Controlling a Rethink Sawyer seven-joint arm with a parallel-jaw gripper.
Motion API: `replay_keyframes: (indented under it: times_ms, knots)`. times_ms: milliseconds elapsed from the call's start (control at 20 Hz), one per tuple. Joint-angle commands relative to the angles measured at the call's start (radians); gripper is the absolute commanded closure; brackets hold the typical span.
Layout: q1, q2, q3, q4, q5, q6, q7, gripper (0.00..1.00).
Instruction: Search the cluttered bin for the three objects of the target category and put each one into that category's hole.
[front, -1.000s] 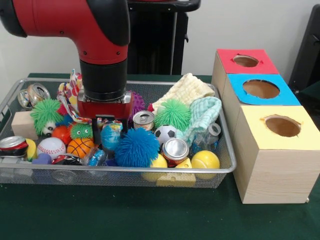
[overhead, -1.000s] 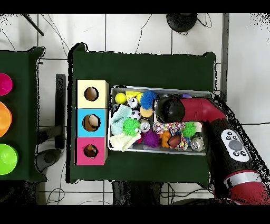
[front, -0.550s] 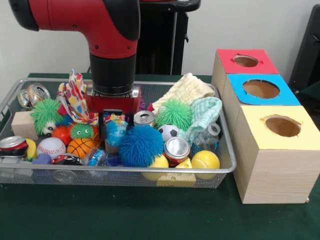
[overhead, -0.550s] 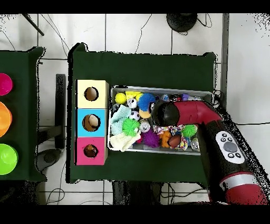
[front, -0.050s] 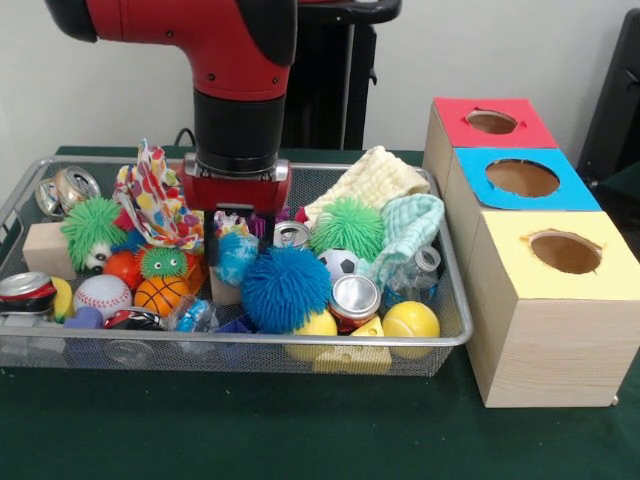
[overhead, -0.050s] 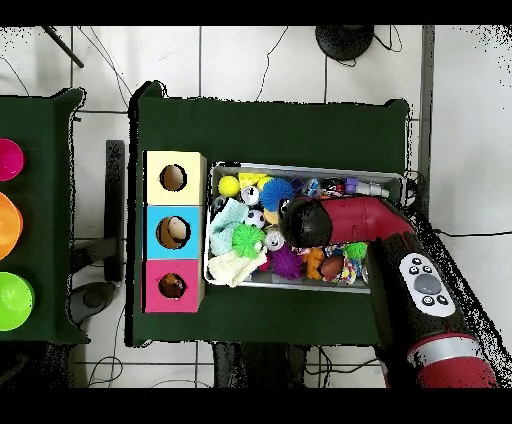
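My gripper (front, -0.050s: 237, 250) hangs low inside the wire mesh bin (front, -0.050s: 250, 340), just left of its middle. Its black fingers (front, -0.050s: 212, 248) are open around a small teal-blue ball (front, -0.050s: 236, 256) with a bright patterned top, sitting among the clutter. A big blue spiky ball (front, -0.050s: 285, 288) lies right in front of it, and a silver can (front, -0.050s: 291, 235) stands close on its right. In the overhead view the arm's wrist (overhead, -0.050s: 300, 220) covers the gripper. The red box (front, -0.050s: 490, 122), blue box (front, -0.050s: 522, 178) and yellow box (front, -0.050s: 565, 252) stand in a row right of the bin.
The bin is packed: a green spiky ball (front, -0.050s: 345, 228), soccer ball (front, -0.050s: 340, 265), second can (front, -0.050s: 351, 298), yellow ball (front, -0.050s: 410, 320), baseball (front, -0.050s: 102, 295), basketball (front, -0.050s: 160, 293), cream cloth (front, -0.050s: 375, 180), mint cloth (front, -0.050s: 410, 225), patterned cloth (front, -0.050s: 150, 195) and a wood block (front, -0.050s: 48, 248).
The arm has shifted to the right in the front view and risen a little. The teal-blue ball has shifted along with the gripper.
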Motion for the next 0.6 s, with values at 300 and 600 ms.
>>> replay_keyframes:
  times_ms: [300,600]
  knots:
    - [0.058,-0.015,-0.086,0.181,0.026,-0.027,0.155,0.00]
    - [0.085,-0.026,-0.115,0.198,0.047,-0.045,0.171,0.00]
